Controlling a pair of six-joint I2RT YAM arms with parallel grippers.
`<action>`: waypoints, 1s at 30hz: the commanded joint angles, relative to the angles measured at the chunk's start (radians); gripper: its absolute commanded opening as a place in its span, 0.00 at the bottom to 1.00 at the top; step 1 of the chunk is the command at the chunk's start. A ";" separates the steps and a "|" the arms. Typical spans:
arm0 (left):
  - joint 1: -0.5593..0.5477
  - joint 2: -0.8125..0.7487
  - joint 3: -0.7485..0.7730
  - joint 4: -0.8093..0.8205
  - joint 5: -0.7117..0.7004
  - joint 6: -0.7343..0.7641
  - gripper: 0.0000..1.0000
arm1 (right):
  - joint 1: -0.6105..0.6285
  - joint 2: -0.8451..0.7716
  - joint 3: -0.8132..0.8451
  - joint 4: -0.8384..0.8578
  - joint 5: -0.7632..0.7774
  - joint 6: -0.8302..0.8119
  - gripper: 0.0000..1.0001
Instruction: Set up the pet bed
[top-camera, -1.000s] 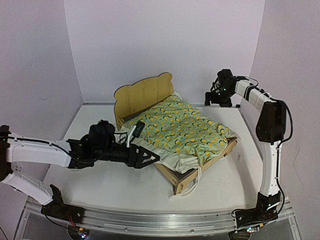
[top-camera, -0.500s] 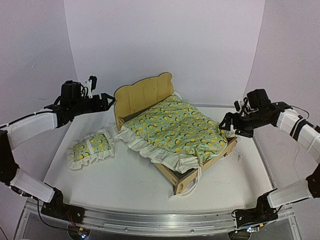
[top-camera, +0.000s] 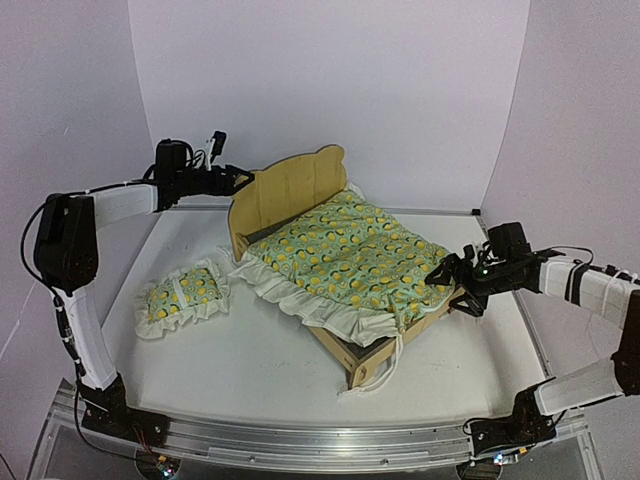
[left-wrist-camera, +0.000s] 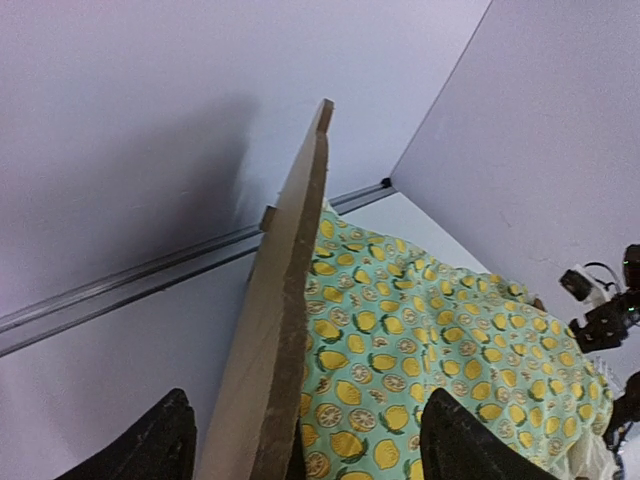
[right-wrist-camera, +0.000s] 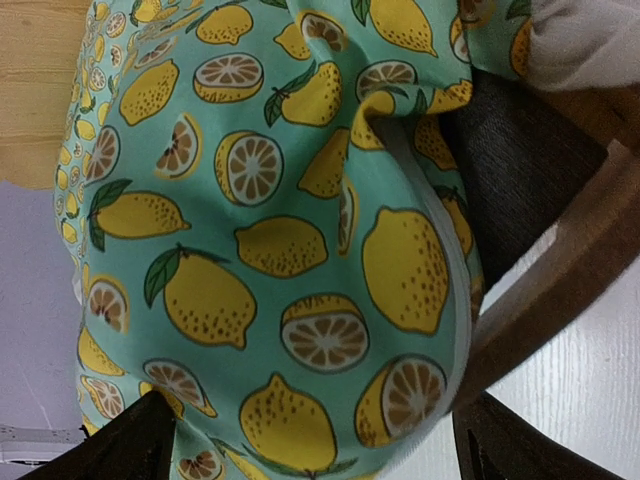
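One pet bed (top-camera: 372, 366) of light plywood stands slantwise in the middle of the white table (top-camera: 250, 380). Its eared headboard (top-camera: 290, 188) is at the far left and its foot end points near and right. One lemon-patterned quilt (top-camera: 350, 255) with a white ruffle covers it, the ruffle spilling over the near-left rail. In the right wrist view a strip of the dark base panel (right-wrist-camera: 515, 170) shows under the quilt's edge, beside the wooden side rail (right-wrist-camera: 560, 290).

One matching pillow (top-camera: 185, 293) lies on the table to the left of the bed, apart from it.

There are two grippers. The left gripper (top-camera: 238, 180) is at the headboard's far-left edge, its jaws wide apart with that edge between them, and it grips nothing. The right gripper (top-camera: 442, 272) is at the bed's right side, its jaws spread fully around a bulge of quilt without clamping it.
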 joint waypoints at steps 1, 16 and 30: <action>-0.013 0.036 0.048 0.054 0.182 -0.047 0.70 | -0.005 0.039 0.021 0.162 -0.005 0.052 0.98; -0.290 -0.315 -0.428 0.077 -0.088 -0.200 0.64 | -0.252 0.408 0.383 0.060 0.115 -0.226 0.98; -0.350 -0.794 -0.607 -0.251 -0.522 -0.120 0.80 | -0.223 0.422 0.911 -0.456 0.772 -0.506 0.98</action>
